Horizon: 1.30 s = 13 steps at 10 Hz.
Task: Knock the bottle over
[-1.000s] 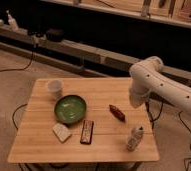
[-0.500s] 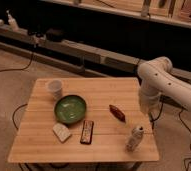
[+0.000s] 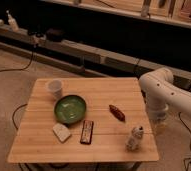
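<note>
The bottle is small, pale whitish-grey with dark marks. It stands upright near the front right corner of the wooden table. My white arm comes in from the right and bends down just past the table's right edge. The gripper hangs at the arm's lower end, beside the right edge of the table. It is to the right of the bottle, a little behind it, and not touching it.
On the table are a translucent cup, a green bowl, a reddish-brown object, a dark bar and a pale block. A tiny white nozzle bottle stands on the back ledge. Cables lie on the floor.
The arm has swung to the right, from over the table's right part to just past its right edge. The bottle and the other objects have not moved.
</note>
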Motion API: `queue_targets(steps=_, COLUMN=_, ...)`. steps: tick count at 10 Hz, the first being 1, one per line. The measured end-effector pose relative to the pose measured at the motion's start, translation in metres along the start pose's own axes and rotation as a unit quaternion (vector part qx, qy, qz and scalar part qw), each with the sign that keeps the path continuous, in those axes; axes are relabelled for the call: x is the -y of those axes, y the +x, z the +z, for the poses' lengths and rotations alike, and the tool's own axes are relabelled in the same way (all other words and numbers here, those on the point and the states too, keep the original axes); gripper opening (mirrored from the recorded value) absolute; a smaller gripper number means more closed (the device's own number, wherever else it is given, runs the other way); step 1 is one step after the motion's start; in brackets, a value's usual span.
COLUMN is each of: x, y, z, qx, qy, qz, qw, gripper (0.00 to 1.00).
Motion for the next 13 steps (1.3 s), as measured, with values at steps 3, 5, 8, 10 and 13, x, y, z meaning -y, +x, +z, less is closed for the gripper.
queue_targets(steps=3, x=-0.001, y=-0.001, z=0.000, qx=0.004, qy=-0.003, qz=-0.001, qw=1.0000, gripper=0.05)
queue_targets(steps=5, x=-0.007, y=-0.019, z=-0.001, qx=0.026, qy=-0.022, qz=-0.029, qw=0.9990, gripper=0.05)
queue_targets(steps=8, x=-0.009, y=-0.021, z=-0.001, qx=0.032, qy=-0.025, qz=-0.029, qw=0.9988, gripper=0.05)
queue_targets(steps=10, x=-0.008, y=-0.023, z=-0.001, qx=0.031, qy=-0.025, qz=-0.031, qw=0.9987, gripper=0.05)
queue_targets(steps=13, x=-0.008, y=-0.023, z=-0.001, qx=0.032, qy=-0.025, qz=-0.031, qw=0.9987, gripper=0.05)
